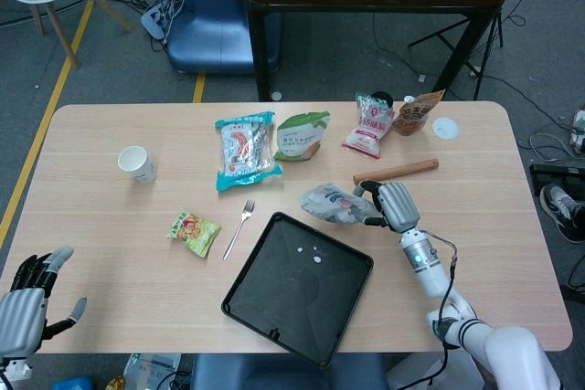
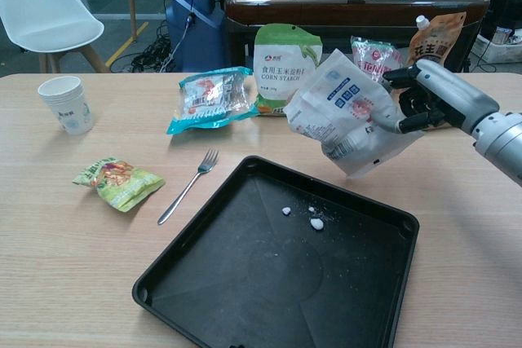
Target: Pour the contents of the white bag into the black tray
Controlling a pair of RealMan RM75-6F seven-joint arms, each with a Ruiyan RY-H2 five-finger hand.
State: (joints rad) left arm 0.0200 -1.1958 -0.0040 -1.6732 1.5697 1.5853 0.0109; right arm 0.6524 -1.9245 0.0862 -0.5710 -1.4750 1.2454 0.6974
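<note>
My right hand [image 2: 428,97] [image 1: 391,203] holds the crumpled white bag [image 2: 347,112] [image 1: 331,203] in the air just beyond the far right edge of the black tray [image 2: 245,299] [image 1: 274,308]. The bag lies tilted on its side with its blue label showing. A few white lumps [image 2: 313,222] [image 1: 314,257] lie inside the tray near its far side. My left hand [image 1: 23,303] hangs open off the table's near left corner, away from everything, seen only in the head view.
Left of the tray lie a fork [image 2: 188,187] and a green snack packet [image 2: 118,180], and beyond it a paper cup [image 2: 68,103], a teal packet [image 2: 212,97], a corn starch bag [image 2: 285,67], two more pouches [image 1: 370,123] and a wooden rolling pin [image 1: 398,171] behind my right hand.
</note>
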